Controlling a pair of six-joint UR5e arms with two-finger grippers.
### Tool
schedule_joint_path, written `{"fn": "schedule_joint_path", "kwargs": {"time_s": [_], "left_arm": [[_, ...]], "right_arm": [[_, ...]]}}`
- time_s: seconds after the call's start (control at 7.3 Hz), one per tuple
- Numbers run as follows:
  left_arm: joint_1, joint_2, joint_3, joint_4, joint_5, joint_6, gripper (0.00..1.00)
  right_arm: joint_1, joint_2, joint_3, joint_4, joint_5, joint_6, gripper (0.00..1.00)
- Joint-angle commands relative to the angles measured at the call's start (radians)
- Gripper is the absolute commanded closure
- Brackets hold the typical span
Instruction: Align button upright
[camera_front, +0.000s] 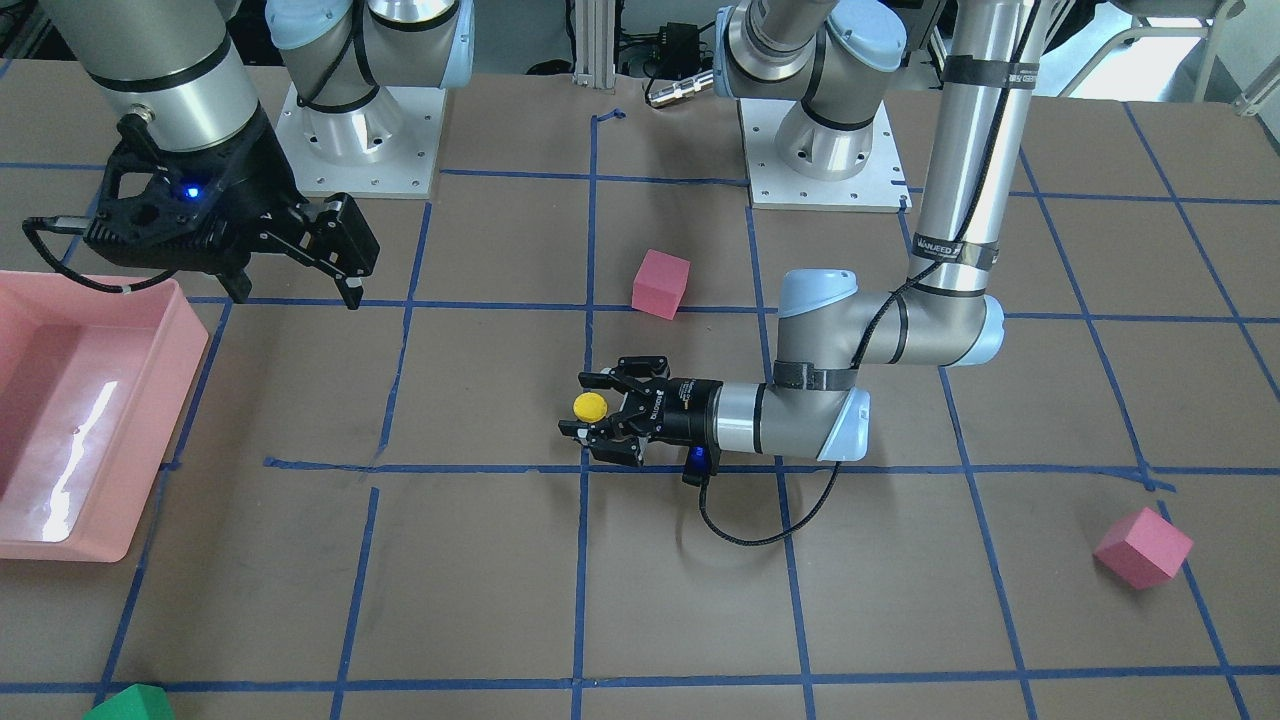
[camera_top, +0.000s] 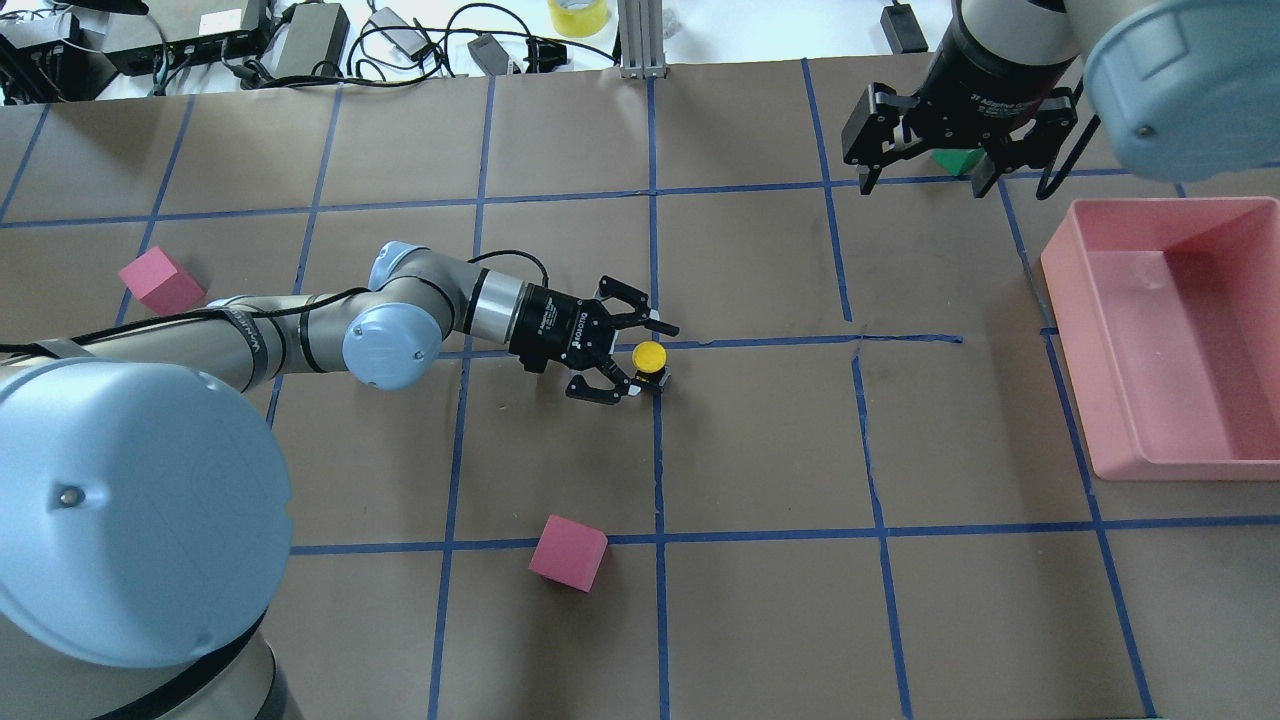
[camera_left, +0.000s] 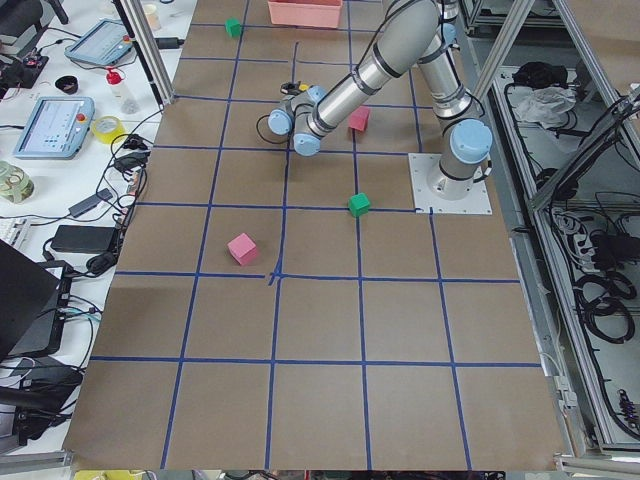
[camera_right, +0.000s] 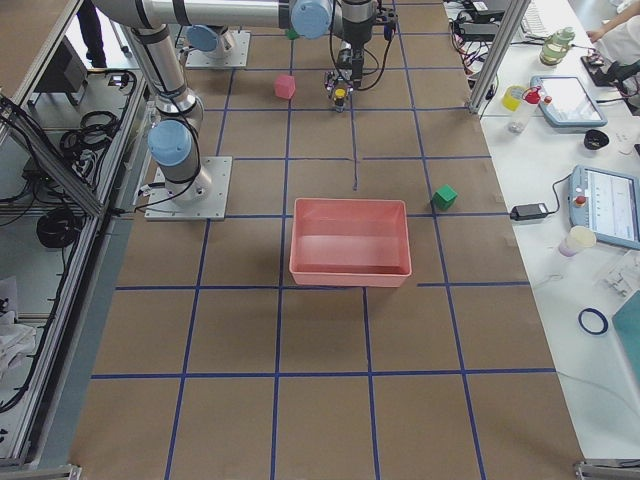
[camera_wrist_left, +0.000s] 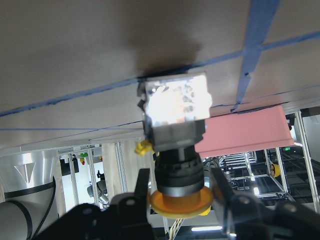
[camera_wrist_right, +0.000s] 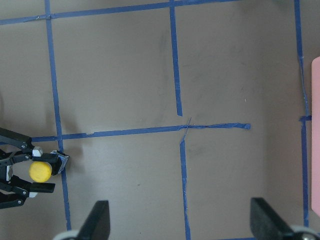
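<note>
Your left gripper (camera_front: 575, 405) is lying low and flat over the brown paper table (camera_top: 760, 600), reaching in sideways near the middle of the blue tape grid (camera_top: 655, 150). Its jaws are standing spread, one on each side of the small yellow-capped button (camera_top: 650, 356). The button is standing on the table on its silvery block base, with the black collar above that and the round cap on top, right by a crossing of two tape lines. In your left wrist view the black fingers (camera_wrist_left: 143, 184) are flanking the cap closely, and I cannot tell whether they are touching it.

Your right gripper (camera_top: 922, 182) is hanging well off toward the far right part of the table, with its fingers spread wide and holding nothing. A green foam cube (camera_top: 955, 160) is showing just behind it. The shallow pink plastic tray (camera_top: 1072, 300) is sitting near that gripper, well in from the table's right edge.

One pink foam cube (camera_top: 567, 552) is lying on the robot's side of the button, well apart from it. A second pink foam cube (camera_top: 160, 282) is lying beside your left arm (camera_top: 280, 335), out on the table's left side
</note>
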Motion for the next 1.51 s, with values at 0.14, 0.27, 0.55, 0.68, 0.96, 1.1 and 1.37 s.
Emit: {"fn": "schedule_joint_path", "kwargs": {"time_s": [0.14,0.27,0.55,0.68,0.96,1.1,1.37], "left_arm": [[0.048,0.130,0.165,0.014,0.267,-0.175,0.00],[0.057,0.178,0.231,0.000,0.311,-0.217,0.00],[0.059,0.253,0.284,-0.003,0.663,-0.004,0.00],[0.067,0.278,0.289,-0.026,0.816,0.229,0.00],[0.094,0.357,0.319,-0.157,1.154,0.641,0.00],[0.114,0.411,0.327,-0.209,1.216,0.750,0.00],[0.111,0.546,0.345,-0.274,1.273,0.753,0.00]], "right_arm": [[0.000,-0.001,-0.002,-0.006,0.001,-0.002,0.00],[0.000,-0.001,-0.002,-0.006,0.001,-0.002,0.00],[0.000,-0.001,-0.004,-0.006,0.001,-0.002,0.00],[-0.002,-0.001,-0.007,-0.011,-0.013,-0.007,0.00],[-0.002,-0.001,-0.004,-0.011,-0.005,-0.004,0.00],[-0.002,-0.001,-0.005,-0.012,-0.004,-0.002,0.00],[-0.002,-0.001,-0.004,-0.011,-0.004,-0.002,0.00]]}}
